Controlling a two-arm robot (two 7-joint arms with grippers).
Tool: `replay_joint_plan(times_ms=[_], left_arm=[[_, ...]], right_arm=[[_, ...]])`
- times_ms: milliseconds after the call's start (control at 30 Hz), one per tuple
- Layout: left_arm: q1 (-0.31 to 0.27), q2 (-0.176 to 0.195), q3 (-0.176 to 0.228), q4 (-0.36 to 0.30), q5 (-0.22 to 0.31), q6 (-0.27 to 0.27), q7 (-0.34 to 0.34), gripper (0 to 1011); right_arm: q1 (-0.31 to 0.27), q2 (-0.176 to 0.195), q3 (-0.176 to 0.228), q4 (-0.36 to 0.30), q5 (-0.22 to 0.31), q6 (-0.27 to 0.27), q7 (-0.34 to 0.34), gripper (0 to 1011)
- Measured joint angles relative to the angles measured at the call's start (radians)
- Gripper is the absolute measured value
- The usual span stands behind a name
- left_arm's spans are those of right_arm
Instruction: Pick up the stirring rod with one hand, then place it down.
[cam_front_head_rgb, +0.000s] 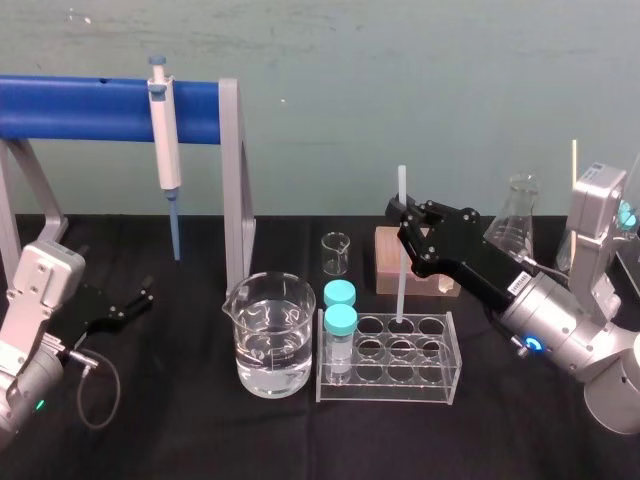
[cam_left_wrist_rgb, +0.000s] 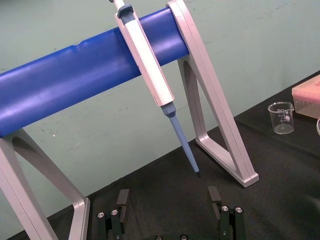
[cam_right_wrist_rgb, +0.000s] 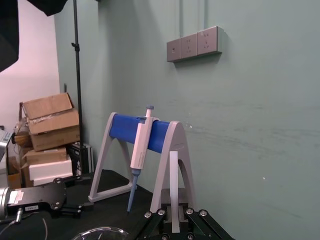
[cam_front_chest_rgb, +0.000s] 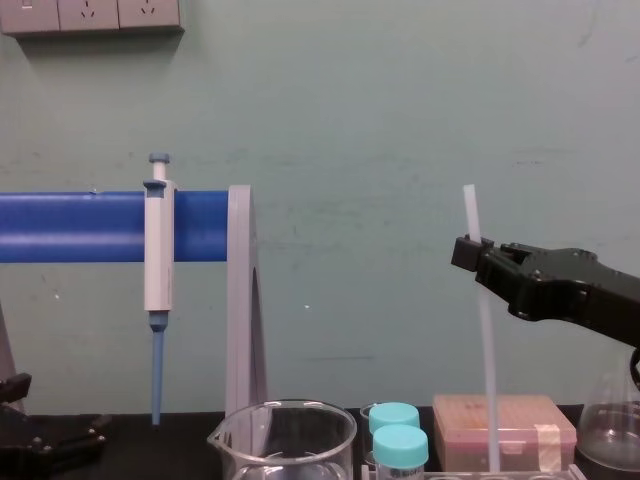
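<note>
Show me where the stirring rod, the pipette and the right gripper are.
stirring rod (cam_front_head_rgb: 400, 285), head view, lower part of its shaft.
pipette (cam_front_head_rgb: 166, 140), head view, middle of its white body.
right gripper (cam_front_head_rgb: 402, 220), head view, between its fingertips, which are closed on the stirring rod.

light is bright and even across the wall (cam_front_chest_rgb: 400, 100); shadows on it are faint and soft-edged. the black table cover (cam_front_head_rgb: 180, 440) reads dark and matte, without glare. small white highlights sit on the water beaker (cam_front_head_rgb: 268, 335) and the clear tube rack (cam_front_head_rgb: 388, 362). a long pale sheen runs along the blue bar (cam_left_wrist_rgb: 75, 75). the stirring rod (cam_front_chest_rgb: 486, 370) shows clear contrast against the wall.
</note>
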Motion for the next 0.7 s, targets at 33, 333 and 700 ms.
replay_joint_plan(times_ms=[33,333,700], left_arm=[[0.000,0.000,0.000,0.000,0.000,0.000,0.000,1000],[0.000,0.000,0.000,0.000,0.000,0.000,0.000,1000],[0.000,0.000,0.000,0.000,0.000,0.000,0.000,1000]], right_arm=[[0.001,-0.001,-0.002,0.003,-0.003,-0.005,0.001,70],[0.009,-0.011,-0.008,0.035,-0.026,-0.030,-0.003,70],[0.011,-0.029,-0.006,0.072,-0.035,-0.028,-0.019,70]])
